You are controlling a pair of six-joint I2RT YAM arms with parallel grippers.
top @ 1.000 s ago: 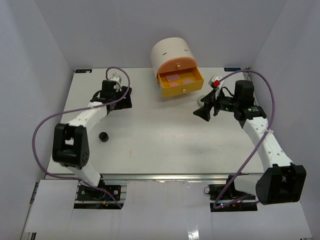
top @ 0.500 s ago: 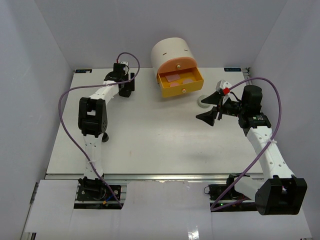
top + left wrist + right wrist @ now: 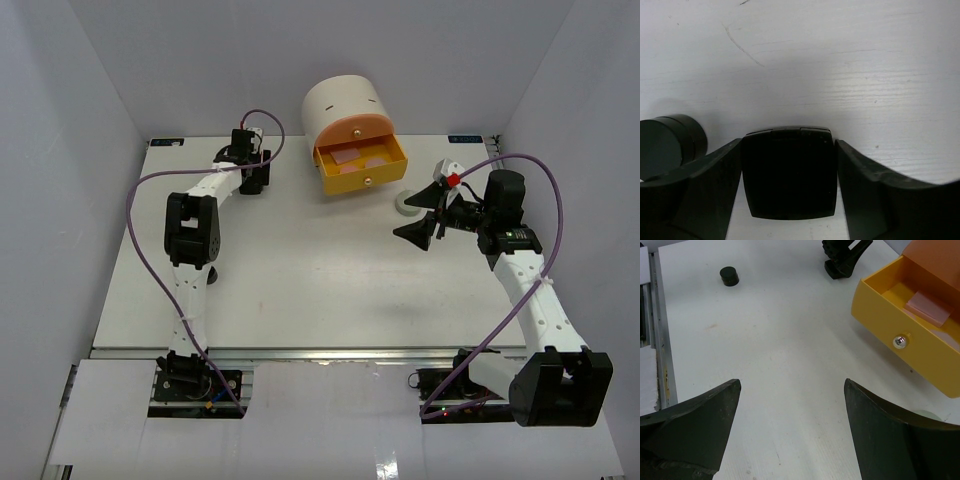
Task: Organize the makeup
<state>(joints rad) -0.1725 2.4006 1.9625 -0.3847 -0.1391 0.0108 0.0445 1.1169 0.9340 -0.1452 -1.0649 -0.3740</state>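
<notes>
The drawer box [image 3: 345, 105] stands at the rear centre of the surface [image 3: 300, 290]. Its drawer [image 3: 362, 180] is pulled forward with flat pieces [image 3: 347, 155] lying in it, and a round compact [image 3: 408, 203] lies just right of it. At the rear left a square case [image 3: 788, 172] lies between the left gripper's [image 3: 256, 183] jaws, with a round jar [image 3: 670, 145] beside it, while a small jar [image 3: 729, 276] sits well forward of them.

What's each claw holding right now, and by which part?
Left claw straddles a black square compact lying on the table, fingers at its two opposite sides; whether it is clamped cannot be told. Right claw is open and empty.
</notes>
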